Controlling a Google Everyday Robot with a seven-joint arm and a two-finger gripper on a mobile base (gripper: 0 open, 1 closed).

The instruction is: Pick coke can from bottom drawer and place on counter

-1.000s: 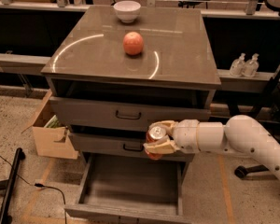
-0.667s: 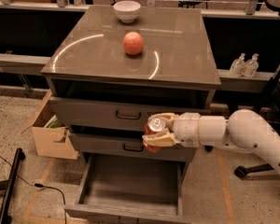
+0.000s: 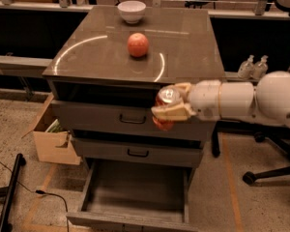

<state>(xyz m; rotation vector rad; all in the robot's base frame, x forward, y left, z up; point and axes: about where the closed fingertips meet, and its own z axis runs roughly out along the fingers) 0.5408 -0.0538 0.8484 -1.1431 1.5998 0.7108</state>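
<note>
Nearest, at the bottom of the view, the bottom drawer (image 3: 135,192) stands pulled out, its grey floor bare. Above it sit the shut middle drawer (image 3: 106,149) and top drawer (image 3: 101,117), each with a black handle. The white arm reaches in from the view's right. Its gripper (image 3: 165,105) hangs in front of the top drawer, just under the counter's front edge, its tan fingers (image 3: 174,113) clamped around the coke can (image 3: 167,96), silver top tilted toward the camera. A cardboard box (image 3: 50,141) sits on the floor beside the cabinet. Farther back, the glossy counter (image 3: 193,42) holds an apple (image 3: 137,45) and, at its far edge, a white bowl (image 3: 131,11).
</note>
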